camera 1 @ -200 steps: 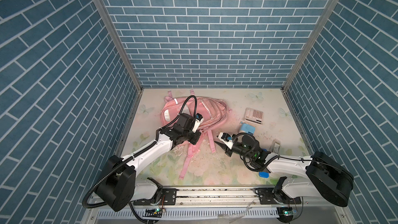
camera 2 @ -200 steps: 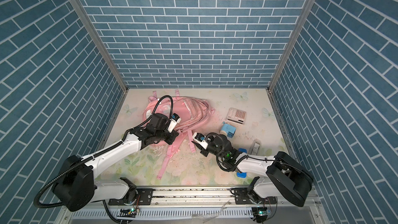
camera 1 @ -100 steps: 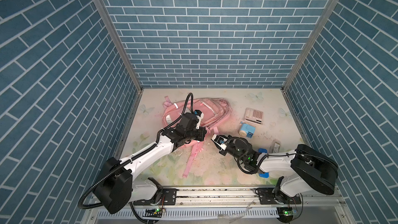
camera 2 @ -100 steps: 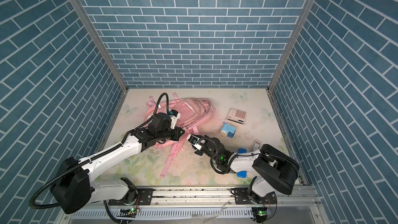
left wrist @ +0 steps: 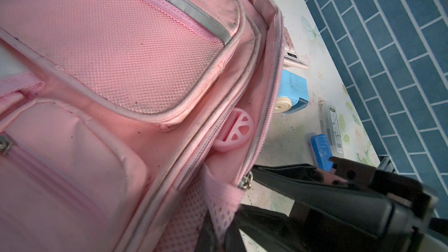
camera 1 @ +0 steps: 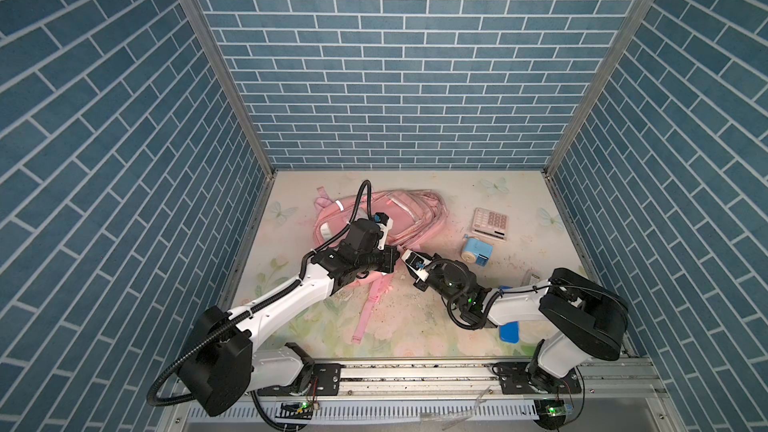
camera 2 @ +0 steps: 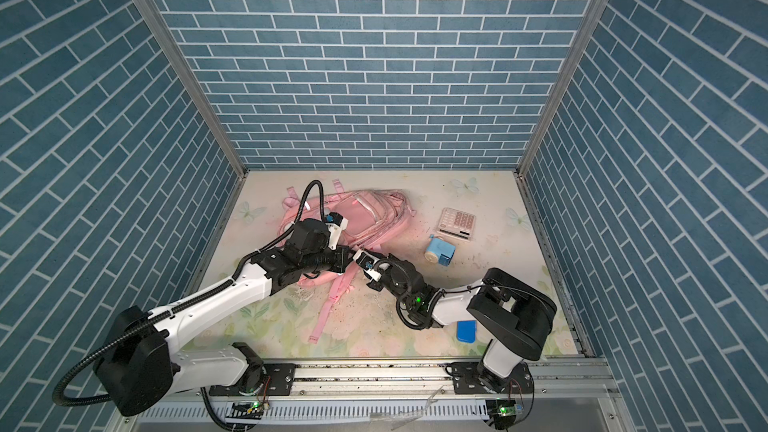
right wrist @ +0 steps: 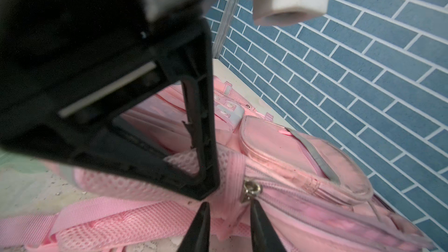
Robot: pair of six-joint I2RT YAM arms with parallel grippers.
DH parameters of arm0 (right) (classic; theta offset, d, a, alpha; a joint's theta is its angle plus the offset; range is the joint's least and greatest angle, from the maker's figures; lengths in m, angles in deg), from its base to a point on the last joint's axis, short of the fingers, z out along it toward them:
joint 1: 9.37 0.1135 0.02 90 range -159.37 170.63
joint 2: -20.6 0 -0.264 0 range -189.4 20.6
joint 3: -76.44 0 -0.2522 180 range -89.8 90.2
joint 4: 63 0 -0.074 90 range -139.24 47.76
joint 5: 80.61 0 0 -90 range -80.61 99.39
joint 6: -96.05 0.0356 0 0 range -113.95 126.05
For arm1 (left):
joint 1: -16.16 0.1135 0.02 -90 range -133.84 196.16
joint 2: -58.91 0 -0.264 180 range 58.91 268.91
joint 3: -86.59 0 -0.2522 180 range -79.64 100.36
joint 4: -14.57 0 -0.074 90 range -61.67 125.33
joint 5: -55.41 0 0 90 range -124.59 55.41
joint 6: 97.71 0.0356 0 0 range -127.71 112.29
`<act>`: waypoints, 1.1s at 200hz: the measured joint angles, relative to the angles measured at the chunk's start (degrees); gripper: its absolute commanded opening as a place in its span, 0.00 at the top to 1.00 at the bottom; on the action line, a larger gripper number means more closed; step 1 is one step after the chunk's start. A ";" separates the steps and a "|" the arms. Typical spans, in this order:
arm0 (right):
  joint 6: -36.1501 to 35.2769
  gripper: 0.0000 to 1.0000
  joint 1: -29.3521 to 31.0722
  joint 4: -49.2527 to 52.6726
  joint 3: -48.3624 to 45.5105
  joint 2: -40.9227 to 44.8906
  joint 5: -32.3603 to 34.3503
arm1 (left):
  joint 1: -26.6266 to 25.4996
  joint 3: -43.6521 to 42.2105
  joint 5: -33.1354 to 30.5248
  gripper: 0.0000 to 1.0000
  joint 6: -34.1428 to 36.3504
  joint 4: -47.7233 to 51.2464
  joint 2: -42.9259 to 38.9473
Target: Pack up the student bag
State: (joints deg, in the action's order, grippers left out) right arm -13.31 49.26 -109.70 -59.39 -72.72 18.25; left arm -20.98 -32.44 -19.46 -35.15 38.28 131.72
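Note:
The student bag (camera 1: 409,218) (camera 2: 374,218), a pink backpack, lies at the back left of the table with its straps trailing toward the front. My left gripper (camera 1: 394,260) (left wrist: 219,235) is shut on pink mesh fabric at the bag's near corner. In the left wrist view the main zip stands open, with a round pink object (left wrist: 234,130) inside. My right gripper (camera 1: 405,254) (right wrist: 230,213) meets the left one tip to tip. It is open, its fingertips on either side of a pink webbing strip just below the metal zip slider (right wrist: 251,189).
A calculator (camera 1: 490,222) lies at the back right, with a blue pencil sharpener (camera 1: 476,253) in front of it. A clear case (left wrist: 333,127) and a blue eraser (camera 1: 509,332) lie under my right arm. Brick walls close three sides.
My right gripper has travelled left to the bag's corner and now meets the left gripper. The left gripper has shifted slightly right, still holding the bag.

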 measured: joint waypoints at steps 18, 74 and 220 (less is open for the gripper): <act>0.09 0.73 0.00 0.02 0.66 -1.03 1.09 | 0.00 -0.33 -0.11 1.00 -0.02 -0.39 -0.28; 1.09 0.82 0.50 0.96 2.12 -1.97 3.32 | 0.00 -0.33 -0.94 1.00 0.09 -0.44 -1.09; 4.68 1.00 0.15 12.55 2.01 5.62 2.58 | 0.74 -0.35 -2.95 1.00 7.06 6.73 -5.92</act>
State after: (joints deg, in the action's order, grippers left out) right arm -8.63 49.41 -97.16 -57.38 -67.10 20.83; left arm -20.24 -32.79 -22.41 -28.09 45.01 125.80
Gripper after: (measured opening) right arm 0.088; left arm 0.086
